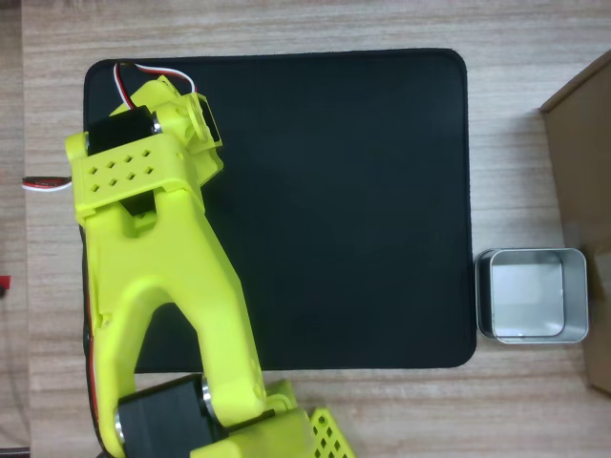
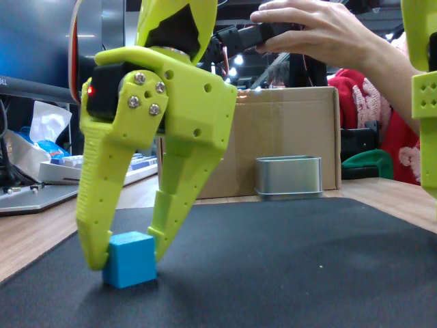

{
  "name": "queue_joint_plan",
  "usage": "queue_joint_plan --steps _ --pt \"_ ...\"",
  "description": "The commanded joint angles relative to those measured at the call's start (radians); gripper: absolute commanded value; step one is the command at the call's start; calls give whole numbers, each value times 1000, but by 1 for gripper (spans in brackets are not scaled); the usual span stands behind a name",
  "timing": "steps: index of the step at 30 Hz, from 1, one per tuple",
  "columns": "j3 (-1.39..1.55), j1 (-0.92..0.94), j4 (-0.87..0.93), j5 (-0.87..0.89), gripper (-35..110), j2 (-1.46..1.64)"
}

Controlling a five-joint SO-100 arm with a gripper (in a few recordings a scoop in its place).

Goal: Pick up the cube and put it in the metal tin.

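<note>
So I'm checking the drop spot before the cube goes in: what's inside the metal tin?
In the overhead view the metal tin holds nothing: only its pale shiny floor shows. In the fixed view its wall hides the inside. The cube sits on the black mat between the gripper fingers.

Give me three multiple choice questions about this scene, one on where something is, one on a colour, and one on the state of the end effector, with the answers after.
1. Where does the metal tin stand in the overhead view?
A. On the wooden table just off the right edge of the black mat
B. In the middle of the mat
C. Inside the cardboard box

2. What colour is the cube?
A. Red
B. Sky blue
C. Silver

3. How is the end effector set in the fixed view?
A. High above the mat
B. Inside the tin
C. Fingers down at the mat, one on each side of the cube

Answers: 1 A, the tin sits on wood beside the mat. 2 B, its faces are bright blue. 3 C, the yellow-green fingers straddle the cube.
</note>
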Motion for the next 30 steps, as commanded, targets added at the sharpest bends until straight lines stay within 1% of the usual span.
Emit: queue_joint_plan --steps 1,2,3,5,10,15,20,23,28,30 --pt "-21 -15 -11 2 11 8" --pt "-21 -15 -11 5 9 8" --pt "-21 -14 -11 44 6 12" --pt "-23 -15 -11 58 5 32" --pt "15 3 17 67 3 196" --pt "86 97 43 43 1 373" --pt "129 169 137 17 1 568" --pt "144 245 198 -2 1 675" --pt "291 362 282 -40 1 923" --pt "313 405 351 -60 1 1008"
